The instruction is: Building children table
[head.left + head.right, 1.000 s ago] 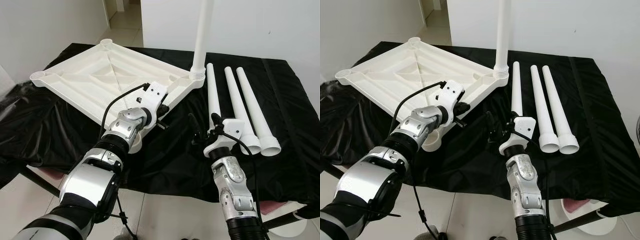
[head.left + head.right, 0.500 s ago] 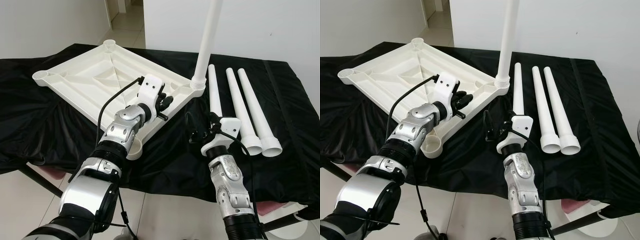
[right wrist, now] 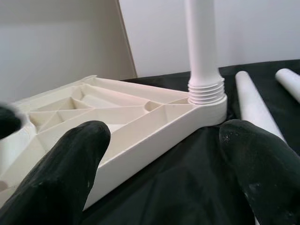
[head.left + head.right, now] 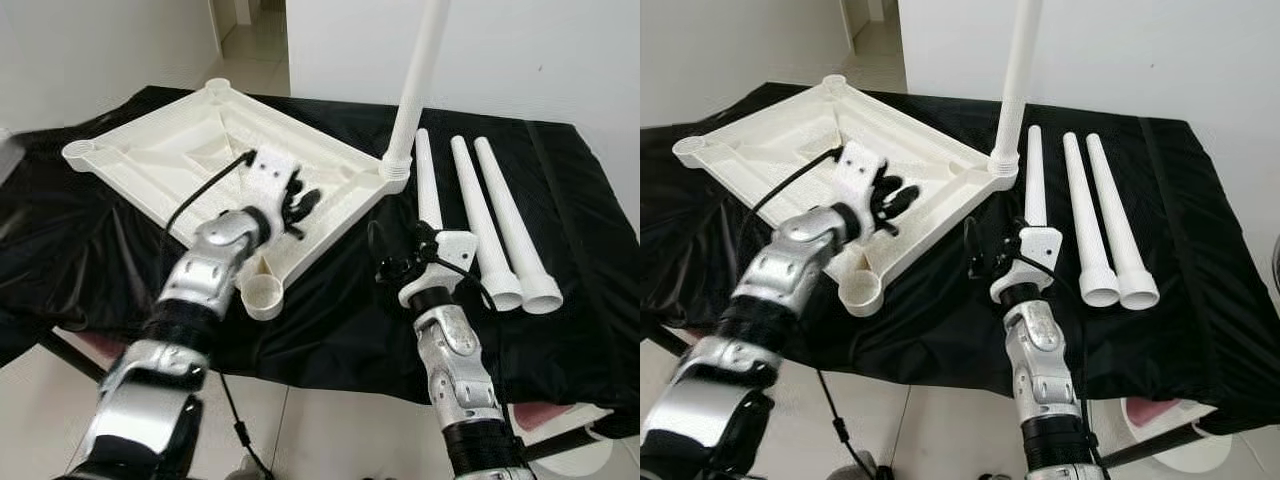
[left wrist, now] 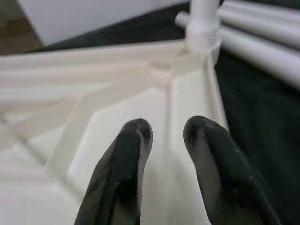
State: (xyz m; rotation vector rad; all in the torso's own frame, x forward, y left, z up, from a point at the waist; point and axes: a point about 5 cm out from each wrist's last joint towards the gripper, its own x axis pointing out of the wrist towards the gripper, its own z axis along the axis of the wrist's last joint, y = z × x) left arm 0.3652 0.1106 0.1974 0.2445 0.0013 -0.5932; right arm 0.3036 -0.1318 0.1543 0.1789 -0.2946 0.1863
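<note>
Black cloth [image 4: 560, 340] is covering the bench, white walls behind. Left hand [image 4: 300, 205] is hovering over the upturned white tabletop [image 4: 170, 165], fingers [image 5: 131, 154] narrowly parted, gripping nothing. Right hand [image 4: 395, 265] is hanging wide open just beside the tabletop's near edge. One leg [image 4: 420, 80] is standing screwed into the right corner; three loose legs [image 4: 480, 215] are lying alongside.

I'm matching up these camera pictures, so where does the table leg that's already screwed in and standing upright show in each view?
Left eye: upright leg, top centre-right.
Right eye: top centre.
Left wrist: beyond the fingers.
Right wrist: between the fingers, behind.
Shared landmark: tabletop's corner socket holding it.
</note>
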